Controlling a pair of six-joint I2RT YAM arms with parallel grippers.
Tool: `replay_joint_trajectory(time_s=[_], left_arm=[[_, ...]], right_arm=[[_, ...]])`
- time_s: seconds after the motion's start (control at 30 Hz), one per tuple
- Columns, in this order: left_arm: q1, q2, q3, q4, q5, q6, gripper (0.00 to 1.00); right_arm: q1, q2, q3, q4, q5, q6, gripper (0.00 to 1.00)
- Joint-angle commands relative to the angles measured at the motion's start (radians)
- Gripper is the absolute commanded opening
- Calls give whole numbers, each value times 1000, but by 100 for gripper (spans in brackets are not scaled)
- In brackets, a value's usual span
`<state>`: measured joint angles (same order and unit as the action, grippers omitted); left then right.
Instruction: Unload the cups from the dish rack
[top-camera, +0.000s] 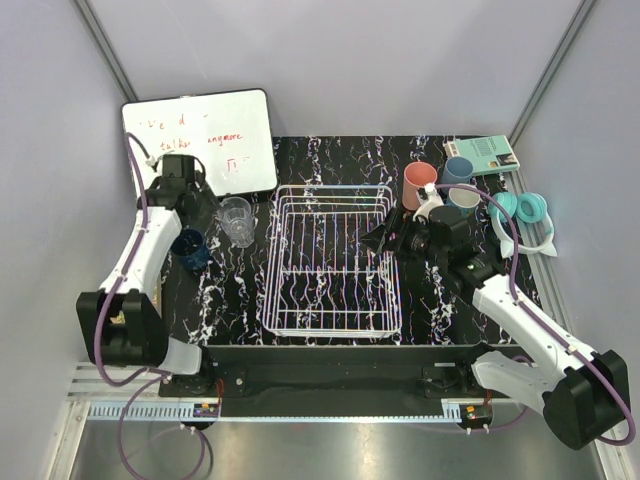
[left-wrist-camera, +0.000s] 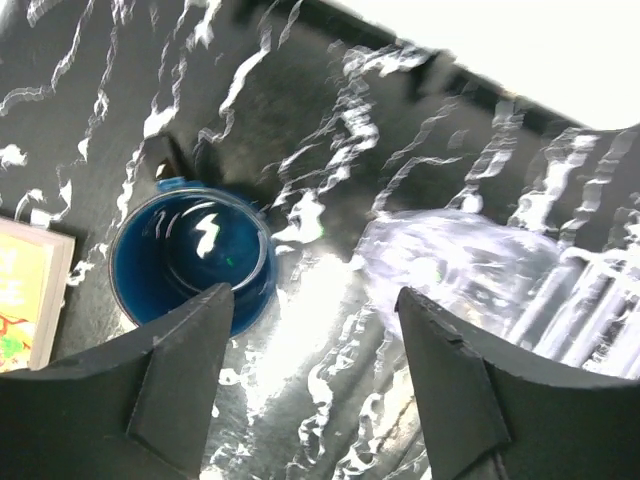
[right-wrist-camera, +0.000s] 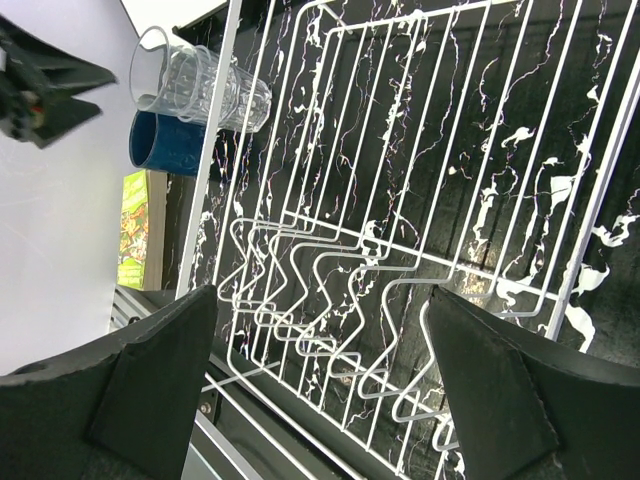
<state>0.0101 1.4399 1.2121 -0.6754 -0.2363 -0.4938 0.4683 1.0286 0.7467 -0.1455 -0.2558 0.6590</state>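
The white wire dish rack lies mid-table with no cup in it. On the table to its left stand a stack of clear glasses and a dark navy mug. My left gripper is open just beside the glasses, touching neither. In the left wrist view the left gripper has only table between its fingers, with the navy mug left and the glasses right. A salmon tumbler and two light blue mugs stand right of the rack. My right gripper is open over the rack.
A whiteboard leans at the back left. Teal headphones and a green booklet lie at the back right. A small colourful book lies near the navy mug and glasses.
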Motion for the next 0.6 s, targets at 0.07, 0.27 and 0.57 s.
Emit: replay_joint_trajectory(time_s=[0.07,0.27,0.57], left_arm=[[-328,-170,76,11,-234,0,89],[-619,-289,-38,28,-368,-32,99],[-817,-351,-192,37,-360,-115,99]], right_arm=[[-2,17,92,-31,49,-67,96],[-2,24,144,-135,131,-110,99],[29,-24,126,-190,211,-127,100]])
